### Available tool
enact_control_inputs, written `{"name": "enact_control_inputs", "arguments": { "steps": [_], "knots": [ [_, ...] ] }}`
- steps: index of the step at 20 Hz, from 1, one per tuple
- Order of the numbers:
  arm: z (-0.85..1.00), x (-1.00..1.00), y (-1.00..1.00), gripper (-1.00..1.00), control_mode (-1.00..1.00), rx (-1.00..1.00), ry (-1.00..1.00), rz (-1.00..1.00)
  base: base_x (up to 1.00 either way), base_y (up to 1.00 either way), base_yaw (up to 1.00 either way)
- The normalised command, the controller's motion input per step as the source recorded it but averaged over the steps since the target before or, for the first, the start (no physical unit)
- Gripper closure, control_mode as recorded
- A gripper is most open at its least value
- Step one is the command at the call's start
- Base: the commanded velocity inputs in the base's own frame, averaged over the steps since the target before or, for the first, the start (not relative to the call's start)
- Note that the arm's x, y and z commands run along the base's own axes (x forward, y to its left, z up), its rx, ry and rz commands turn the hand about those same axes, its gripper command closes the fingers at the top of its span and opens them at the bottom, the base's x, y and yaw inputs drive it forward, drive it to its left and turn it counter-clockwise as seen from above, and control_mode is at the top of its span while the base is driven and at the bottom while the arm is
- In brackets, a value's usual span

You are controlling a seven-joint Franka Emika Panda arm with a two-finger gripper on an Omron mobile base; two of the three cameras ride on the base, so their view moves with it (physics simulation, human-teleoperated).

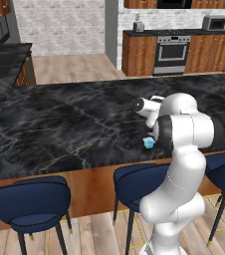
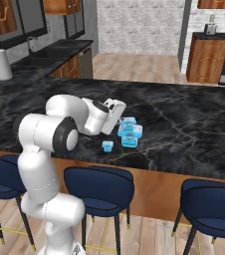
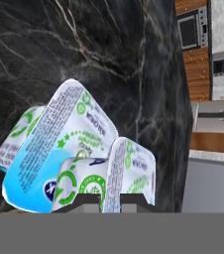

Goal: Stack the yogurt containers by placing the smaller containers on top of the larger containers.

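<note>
gripper (image 3: 104, 198) fingers stand pressed nearly together, only a thin slot between the two dark tips at six o'clock in the hand view. whether they pinch a tub or merely sit against it cannot be told: the tips are right up against the white printed side of the nearest container, and its printed edge shows between them.

directly ahead of the tips, from about eleven to one o'clock, lies a cluster of yogurt containers. the middling tub (image 3: 129, 171) is closest, just above the right tip, its white label side facing the camera. the largest tub (image 3: 59, 144) sits at ten to eleven o'clock of the tips, tilted in this view, blue body low and white top high, touching or overlapping the middling one. a further white and green edge peeks out at its nine o'clock side; which tub it belongs to is unclear.

in the right base view the hand (image 2: 115, 113) reaches over the dark marble counter (image 2: 184, 119), and at its three to four o'clock two light-blue tubs (image 2: 130, 131) appear one upon the other, just beside it. the tiny tub (image 2: 107, 146) stands alone on the counter at about six o'clock of the hand, near the counter's front edge, apart from the pair.

in the left base view the tiny tub (image 1: 148, 143) shows at nine o'clock of the arm's big joint.
</note>
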Motion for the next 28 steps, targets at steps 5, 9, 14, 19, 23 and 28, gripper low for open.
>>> {"name": "enact_control_inputs", "arguments": {
  "steps": [5, 9, 14, 19, 23, 28],
  "knots": [
    [-0.07, 0.13, 0.00, 1.00, -1.00, 0.00, 0.02, 0.00, 0.00, 0.00, 0.00],
    [-0.08, 0.13, 0.00, 1.00, -1.00, 0.00, 0.01, 0.00, 0.00, 0.00, 0.00],
    [-0.09, 0.17, 0.00, 1.00, -1.00, 0.00, 0.00, 0.00, 0.00, 0.00, 0.00],
    [-0.15, 0.04, 0.00, 1.00, -1.00, 0.00, 0.00, 0.00, 0.00, 0.00, 0.00],
    [-0.17, 0.07, 0.00, 1.00, -1.00, 0.00, 0.00, 0.00, 0.00, 0.00, 0.00],
    [-0.05, 0.09, -0.01, 1.00, -1.00, 0.00, 0.00, 0.00, 0.00, 0.00, 0.00]
  ]
}}
